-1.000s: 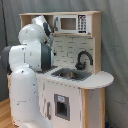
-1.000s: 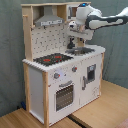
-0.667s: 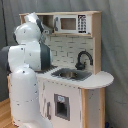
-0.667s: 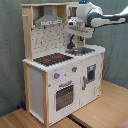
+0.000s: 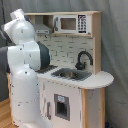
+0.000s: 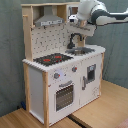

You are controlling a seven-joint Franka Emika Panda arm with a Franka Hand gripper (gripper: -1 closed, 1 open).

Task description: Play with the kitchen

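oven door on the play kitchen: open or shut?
Shut. In the second exterior view the oven door sits flush with the kitchen's front panel, its handle across the top, no gap showing.

- In the first exterior view the arm [image 5: 25, 75] hides the kitchen's [image 5: 75, 60] stove side.
- In the second exterior view the arm [image 6: 97, 12] covers the microwave; its gripper can be made out.

You have one kitchen [image 6: 62, 70] and one robot arm [image 5: 24, 75]. On kitchen you count one faucet [image 5: 83, 58], one sink [image 5: 71, 74], one microwave [image 5: 73, 23], one hood [image 6: 49, 20], two red-ringed burners [image 6: 54, 58], two knobs [image 6: 65, 73], one oven door [image 6: 64, 96].
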